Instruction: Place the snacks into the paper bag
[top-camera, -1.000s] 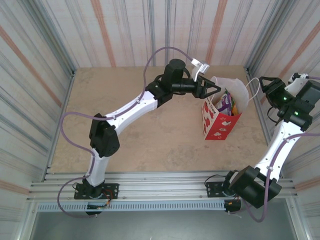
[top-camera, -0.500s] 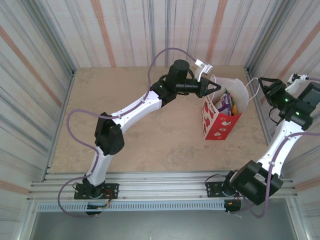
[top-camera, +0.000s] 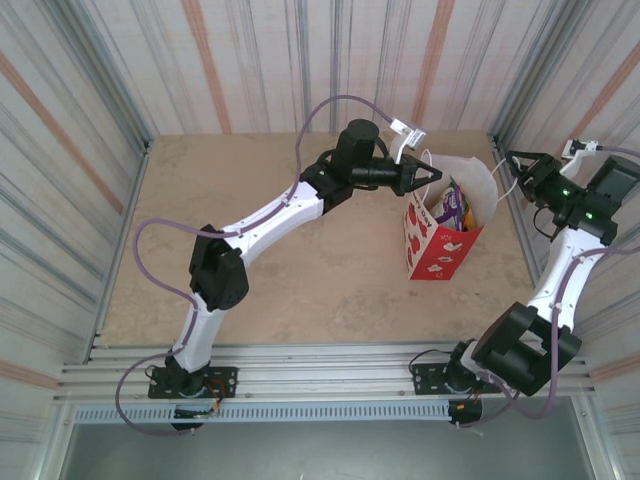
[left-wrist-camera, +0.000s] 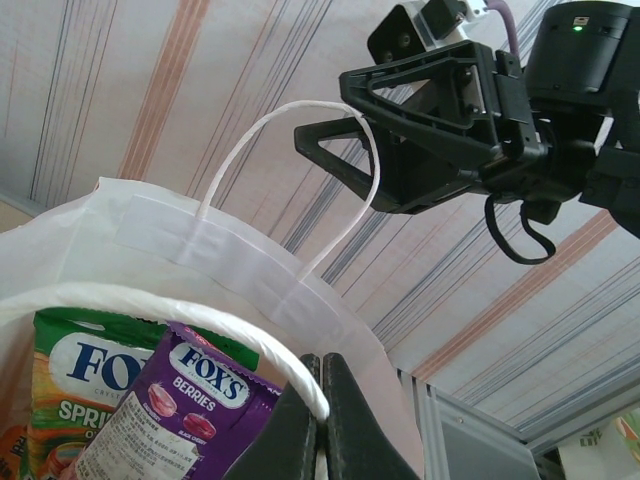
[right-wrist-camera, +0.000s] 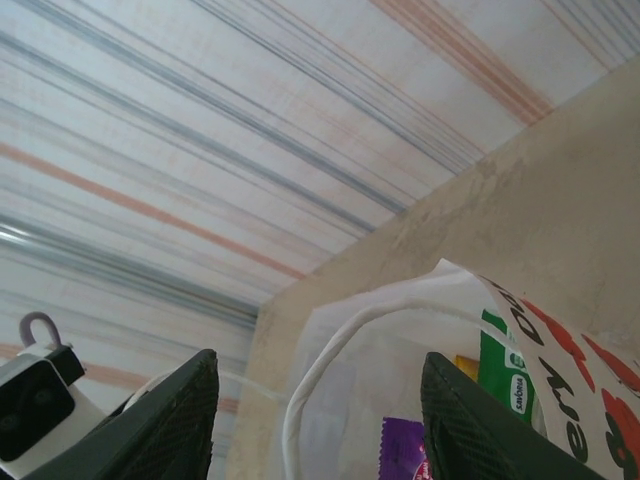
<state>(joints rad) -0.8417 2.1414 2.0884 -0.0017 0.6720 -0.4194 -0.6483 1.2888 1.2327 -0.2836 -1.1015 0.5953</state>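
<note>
Left gripper (top-camera: 436, 176) reaches over the paper bag (top-camera: 436, 246), which stands upright on the far right part of the table (top-camera: 300, 270). In the left wrist view its fingers (left-wrist-camera: 300, 430) are pressed almost together at the bag's near rim, and the near cord handle (left-wrist-camera: 300, 390) runs in between them, so the left gripper (left-wrist-camera: 322, 380) is closed on that handle.

Inside the bag (left-wrist-camera: 200, 265), packets stand on edge: a green FOX'S packet (left-wrist-camera: 70, 390) on the left, and a purple FOX'S Berries packet (left-wrist-camera: 170, 410) overlapping it. From above the snacks (top-camera: 452, 205) show as a patch of green, purple and yellow in the white mouth. How many packets there are cannot be told.

The right gripper (top-camera: 515, 168) hangs just right of the bag with its jaws about half open and closing, the far cord handle between them. Seen from the left wrist, the right gripper (left-wrist-camera: 322, 108) sits at the far cord handle (left-wrist-camera: 290, 105), which arches up from the bag's white wall.
</note>
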